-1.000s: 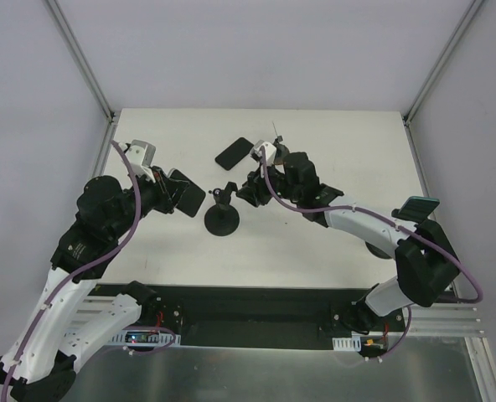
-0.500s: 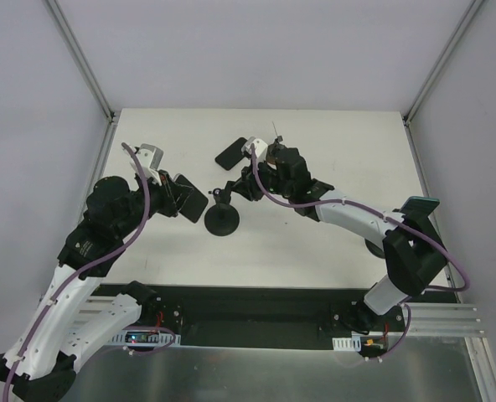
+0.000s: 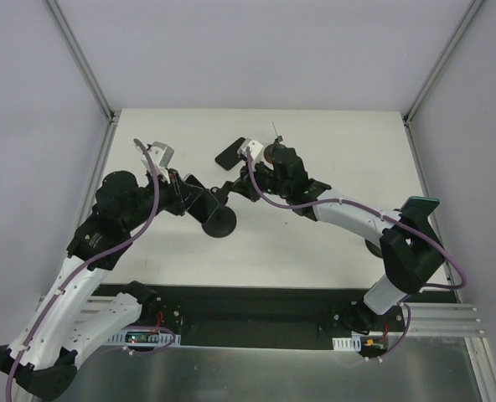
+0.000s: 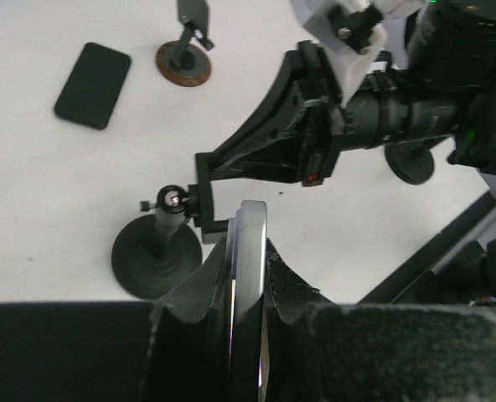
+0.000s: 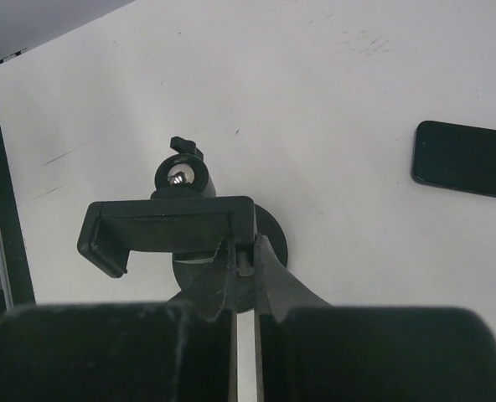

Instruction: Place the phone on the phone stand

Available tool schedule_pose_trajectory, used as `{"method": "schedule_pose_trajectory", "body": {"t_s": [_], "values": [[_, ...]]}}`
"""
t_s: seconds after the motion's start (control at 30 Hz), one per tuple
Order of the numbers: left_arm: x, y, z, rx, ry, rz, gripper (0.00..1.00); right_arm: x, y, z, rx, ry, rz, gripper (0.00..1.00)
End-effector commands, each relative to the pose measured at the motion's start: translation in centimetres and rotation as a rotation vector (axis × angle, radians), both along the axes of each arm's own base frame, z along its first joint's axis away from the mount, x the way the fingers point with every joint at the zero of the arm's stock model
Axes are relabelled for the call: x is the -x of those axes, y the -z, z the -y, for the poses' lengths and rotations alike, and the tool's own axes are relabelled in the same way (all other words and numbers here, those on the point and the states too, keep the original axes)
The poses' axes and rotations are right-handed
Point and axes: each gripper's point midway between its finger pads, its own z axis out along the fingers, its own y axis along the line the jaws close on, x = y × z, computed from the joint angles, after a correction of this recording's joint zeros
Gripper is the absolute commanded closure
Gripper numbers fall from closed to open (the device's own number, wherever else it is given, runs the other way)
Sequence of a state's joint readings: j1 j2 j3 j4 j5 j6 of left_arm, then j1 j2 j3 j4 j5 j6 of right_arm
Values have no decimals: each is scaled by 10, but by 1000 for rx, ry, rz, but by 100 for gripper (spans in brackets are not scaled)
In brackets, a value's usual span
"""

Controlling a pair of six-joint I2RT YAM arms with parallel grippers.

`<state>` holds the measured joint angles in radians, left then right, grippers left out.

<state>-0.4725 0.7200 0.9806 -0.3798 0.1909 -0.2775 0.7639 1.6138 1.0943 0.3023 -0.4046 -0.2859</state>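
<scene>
The black phone stand stands mid-table on a round base [image 3: 220, 223], with its cradle [image 5: 168, 224] up on a ball joint. My right gripper [image 3: 238, 189] is shut on the cradle's right arm; in the right wrist view the fingers [image 5: 245, 251] pinch it. My left gripper [image 3: 188, 194] is shut on a dark phone [image 3: 202, 201], held edge-on just left of the cradle. In the left wrist view the phone [image 4: 250, 251] sits between my fingers, its top edge right by the cradle bracket [image 4: 206, 209] and beside the stand base [image 4: 152, 255].
A second dark phone [image 3: 233, 152] lies flat at the back of the table, also seen in the right wrist view [image 5: 466, 159]. A small stand with a brown round base [image 3: 273, 151] stands beside it. Metal frame posts rise at the table's back corners.
My left arm has moved right, bringing the held phone nearer to the stand's cradle. My right gripper has shifted slightly left and stays on the cradle.
</scene>
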Motion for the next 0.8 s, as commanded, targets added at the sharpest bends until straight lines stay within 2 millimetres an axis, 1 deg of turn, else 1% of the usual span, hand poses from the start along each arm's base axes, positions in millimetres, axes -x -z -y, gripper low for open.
{"method": "schedule_pose_trajectory", "body": {"t_s": [0.0, 0.03, 0.07, 0.1, 0.13, 0.17, 0.23, 0.27, 0.33, 0.37, 0.43, 0.47, 0.5, 0.53, 0.57, 0.63, 0.67, 0.77], "values": [[10, -45, 39, 110, 240, 155, 100, 4, -29, -10, -74, -39, 54, 99], [12, -57, 48, 127, 304, 213, 100, 4, -29, -10, -76, -42, 56, 99], [22, -55, 64, 125, 444, 225, 100, 5, -29, -11, -80, -48, 66, 99], [26, -57, 71, 125, 513, 243, 100, 6, -30, -11, -81, -57, 72, 99], [33, -67, 78, 127, 595, 274, 100, 6, -29, -11, -79, -58, 77, 99], [35, -58, 88, 108, 705, 269, 100, 6, -30, -10, -75, -61, 88, 99], [36, -56, 96, 90, 790, 291, 100, 7, -27, -10, -66, -71, 97, 99], [33, -48, 101, 73, 850, 299, 100, 7, -27, -10, -64, -73, 103, 99], [24, -42, 104, 41, 869, 334, 100, 8, -26, -10, -62, -83, 104, 99], [17, -35, 108, 19, 889, 353, 100, 9, -25, -10, -63, -86, 104, 99], [15, -35, 112, 17, 932, 374, 100, 12, -25, -11, -65, -110, 103, 99], [10, -28, 116, 11, 956, 372, 100, 14, -25, -12, -66, -120, 101, 99], [12, -27, 117, 21, 989, 373, 100, 17, -26, -13, -69, -134, 103, 99], [9, -26, 118, 21, 1004, 378, 100, 16, -25, -13, -71, -137, 102, 99], [3, -19, 122, 20, 1018, 367, 100, 17, -26, -13, -73, -143, 103, 99], [-4, -14, 123, 22, 1029, 360, 100, 21, -27, -14, -78, -170, 101, 100], [-10, -8, 124, 12, 1025, 353, 100, 21, -26, -14, -78, -175, 97, 100], [-24, 2, 123, -9, 1006, 356, 100, 22, -25, -14, -83, -189, 91, 100]]}}
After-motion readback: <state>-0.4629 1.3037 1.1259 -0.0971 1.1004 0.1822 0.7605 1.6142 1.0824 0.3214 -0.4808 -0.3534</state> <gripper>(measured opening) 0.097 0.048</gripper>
